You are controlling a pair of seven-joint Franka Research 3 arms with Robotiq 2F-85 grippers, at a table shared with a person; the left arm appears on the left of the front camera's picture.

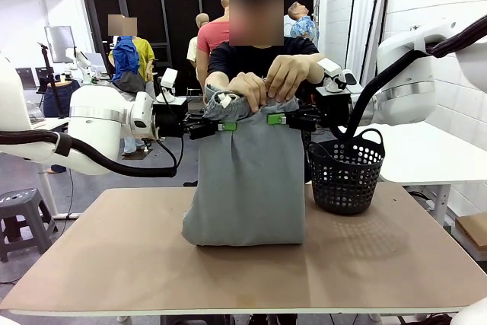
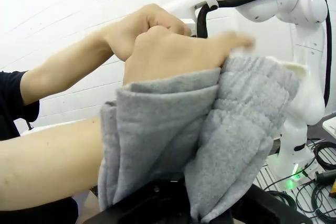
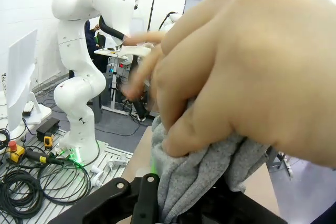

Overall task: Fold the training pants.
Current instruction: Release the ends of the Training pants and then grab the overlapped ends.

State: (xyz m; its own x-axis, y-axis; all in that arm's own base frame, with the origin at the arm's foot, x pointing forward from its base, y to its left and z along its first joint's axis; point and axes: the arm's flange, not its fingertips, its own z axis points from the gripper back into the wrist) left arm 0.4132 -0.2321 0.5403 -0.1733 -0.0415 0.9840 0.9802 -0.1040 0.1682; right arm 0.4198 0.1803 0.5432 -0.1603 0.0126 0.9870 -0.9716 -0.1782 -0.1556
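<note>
The light grey training pants (image 1: pixel 247 180) hang above the table, their lower edge resting on the tabletop. My left gripper (image 1: pixel 226 125) is shut on the waistband's left side and my right gripper (image 1: pixel 275 119) is shut on its right side. A person's two hands (image 1: pixel 266 85) grasp the gathered waistband between the grippers. In the left wrist view the grey fabric (image 2: pixel 210 135) bunches over my fingers under the person's hands (image 2: pixel 168 45). In the right wrist view a hand (image 3: pixel 247 72) presses on the fabric (image 3: pixel 194 177) in my jaws.
A black mesh basket (image 1: pixel 346 173) stands on the table right of the pants. The brown tabletop (image 1: pixel 114 256) is bare in front and to the left. The person stands at the far edge behind the pants.
</note>
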